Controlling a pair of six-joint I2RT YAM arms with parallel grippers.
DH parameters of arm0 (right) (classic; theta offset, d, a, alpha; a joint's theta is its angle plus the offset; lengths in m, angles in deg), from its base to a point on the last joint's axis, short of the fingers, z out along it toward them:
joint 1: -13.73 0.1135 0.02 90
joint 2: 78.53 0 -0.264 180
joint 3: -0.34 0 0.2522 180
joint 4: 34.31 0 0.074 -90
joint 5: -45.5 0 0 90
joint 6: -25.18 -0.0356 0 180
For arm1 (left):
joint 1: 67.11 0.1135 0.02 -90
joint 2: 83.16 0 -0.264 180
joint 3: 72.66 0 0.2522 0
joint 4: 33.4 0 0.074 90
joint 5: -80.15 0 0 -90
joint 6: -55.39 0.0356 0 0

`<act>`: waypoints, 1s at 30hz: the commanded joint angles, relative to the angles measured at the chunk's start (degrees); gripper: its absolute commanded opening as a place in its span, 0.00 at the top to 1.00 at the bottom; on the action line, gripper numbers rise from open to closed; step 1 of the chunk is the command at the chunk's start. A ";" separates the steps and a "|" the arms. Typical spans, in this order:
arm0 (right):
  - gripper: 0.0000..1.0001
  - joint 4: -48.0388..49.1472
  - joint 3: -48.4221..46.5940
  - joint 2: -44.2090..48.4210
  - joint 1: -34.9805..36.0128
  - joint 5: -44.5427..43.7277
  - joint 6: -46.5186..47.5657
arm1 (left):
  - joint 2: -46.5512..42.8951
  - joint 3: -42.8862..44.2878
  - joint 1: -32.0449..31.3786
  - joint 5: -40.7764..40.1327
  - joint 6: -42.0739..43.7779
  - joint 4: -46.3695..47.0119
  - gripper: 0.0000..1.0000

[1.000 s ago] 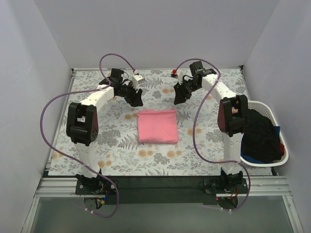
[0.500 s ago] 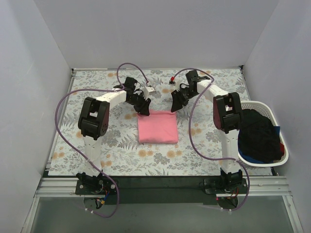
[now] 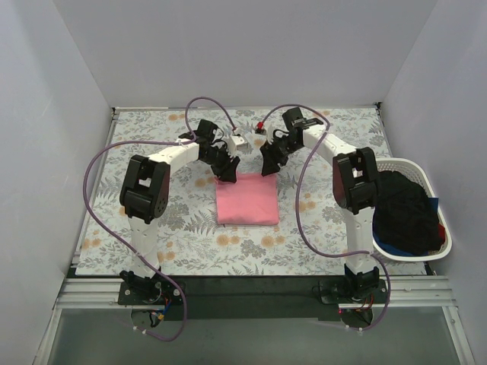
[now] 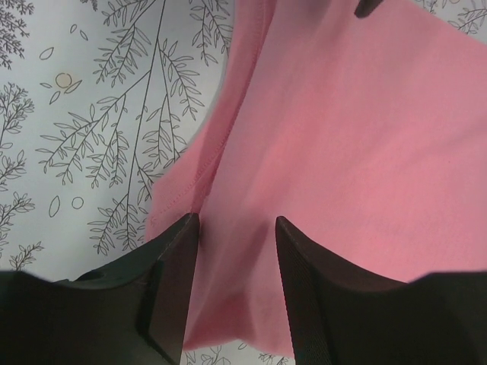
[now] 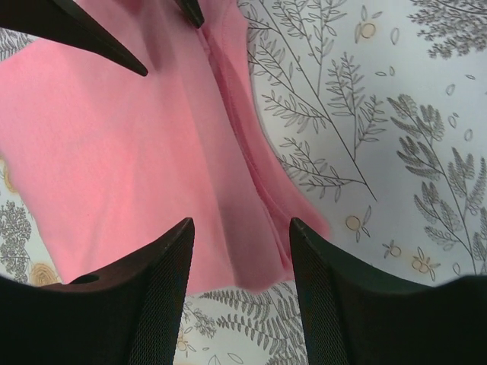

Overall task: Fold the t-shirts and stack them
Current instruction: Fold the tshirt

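Grey and orange flowers cover the tablecloth [image 3: 190,243]. The left arm bends in from 9 o'clock. The left gripper [image 3: 227,171] hangs over the 11 o'clock corner of the salmon-pink t-shirt [image 3: 246,198]. Its two fingers [image 4: 171,281] are spread apart. In the left wrist view, pink cloth lies flat in the gap between them, and they pinch nothing.

The pink shirt is folded into a neat square. It lies flat in the middle of the tablecloth.

The right gripper [image 3: 268,163] hangs over the 1 o'clock corner of the same shirt. Its fingers [image 5: 163,289] are spread wide too. In the right wrist view, the edge of the pink shirt runs under the gap, and nothing is held.

At about 4 o'clock from the pink shirt stands a white laundry basket [image 3: 445,236], just off the edge of the tablecloth. A black t-shirt [image 3: 403,209] is heaped up in it. A bit of dark blue t-shirt [image 3: 396,249] peeks out under the black one.
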 commanded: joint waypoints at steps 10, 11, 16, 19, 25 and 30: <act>0.59 1.81 0.90 -0.85 3.09 -9.85 5.76 | -5.44 -2.53 2.18 -4.92 2.39 -2.23 0.58; 0.66 2.16 1.34 -0.94 3.09 -10.29 6.02 | -5.44 -2.62 2.53 -5.10 3.78 -2.49 0.60; 0.95 3.75 3.01 -0.94 3.09 -10.83 7.34 | -6.14 -2.89 3.77 -5.36 4.68 -3.99 0.70; 0.99 4.45 3.63 -1.03 3.09 -10.74 7.43 | -6.67 -2.71 4.12 -4.84 5.47 -4.69 0.83; 0.99 5.77 5.30 -0.67 3.18 -10.74 7.96 | -8.25 -0.61 4.03 -0.01 5.30 -5.31 1.00; 0.99 6.30 6.79 -0.24 3.26 -10.56 8.75 | -9.31 1.42 3.94 1.75 2.92 -0.76 1.00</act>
